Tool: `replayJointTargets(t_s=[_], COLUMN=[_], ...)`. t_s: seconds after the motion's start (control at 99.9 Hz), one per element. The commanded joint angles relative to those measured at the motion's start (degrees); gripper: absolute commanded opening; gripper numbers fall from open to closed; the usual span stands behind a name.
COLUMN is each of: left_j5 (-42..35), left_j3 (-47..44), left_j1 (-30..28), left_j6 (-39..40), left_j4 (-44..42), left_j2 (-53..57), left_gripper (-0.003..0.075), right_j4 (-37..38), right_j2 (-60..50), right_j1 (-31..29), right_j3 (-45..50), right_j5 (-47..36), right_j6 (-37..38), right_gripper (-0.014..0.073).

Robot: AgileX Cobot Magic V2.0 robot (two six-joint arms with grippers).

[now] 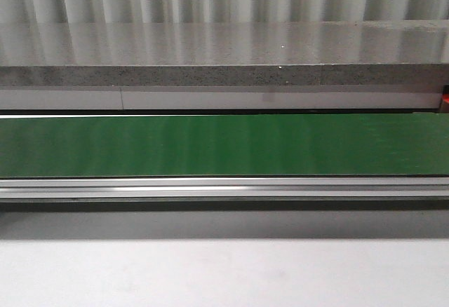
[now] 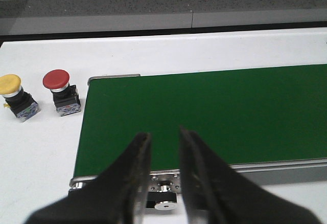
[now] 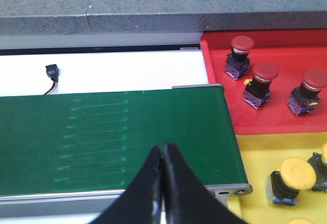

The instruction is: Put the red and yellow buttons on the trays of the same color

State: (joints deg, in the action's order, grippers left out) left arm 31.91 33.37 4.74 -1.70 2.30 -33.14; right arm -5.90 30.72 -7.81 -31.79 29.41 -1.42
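Red tray: three red buttons | yellow tray: yellow buttons | left jaws narrow, empty | right jaws closed, empty

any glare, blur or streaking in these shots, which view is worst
Front view is worst: the green belt is smeared with soft vertical banding, the grey ledge carries streaky reflections, and no buttons show. Left wrist view is fairly clear; the red button and yellow button read clearly, while the left gripper is dark and soft. Right wrist view is clear, with faint pale streaks on the belt.
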Motion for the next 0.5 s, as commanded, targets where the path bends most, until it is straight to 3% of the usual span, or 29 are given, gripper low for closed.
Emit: replayJointTargets(t_s=[0.0, 0.09, 0.16, 0.38, 0.49], left_j5=[-3.91, -4.02, -4.14, -5.91, -6.21], left_j3=[1.7, 1.7, 1.7, 1.96, 4.28], left_j1=[0.41, 0.41, 0.41, 0.15, -1.67], left_j6=[0.2, 0.2, 0.2, 1.7, 8.04], left_j4=[0.51, 0.51, 0.51, 0.33, -1.89], left_j2=[-0.04, -0.04, -0.04, -0.24, -2.45], left_gripper=[0.0359, 0.0554, 0.063, 0.0638, 0.0639], right_j4=[-0.14, -0.14, -0.14, -0.14, -0.14], right_j2=[0.07, 0.07, 0.07, 0.07, 0.07], right_j1=[0.03, 0.03, 0.03, 0.03, 0.03], right_j3=[-1.56, -1.56, -1.56, -1.56, -1.56], right_j5=[-4.13, -4.13, -4.13, -4.13, -4.13], right_j6=[-0.5, -0.5, -0.5, -0.5, -0.5], right_gripper=[-0.0067, -0.0067, -0.0067, -0.0067, -0.0067])
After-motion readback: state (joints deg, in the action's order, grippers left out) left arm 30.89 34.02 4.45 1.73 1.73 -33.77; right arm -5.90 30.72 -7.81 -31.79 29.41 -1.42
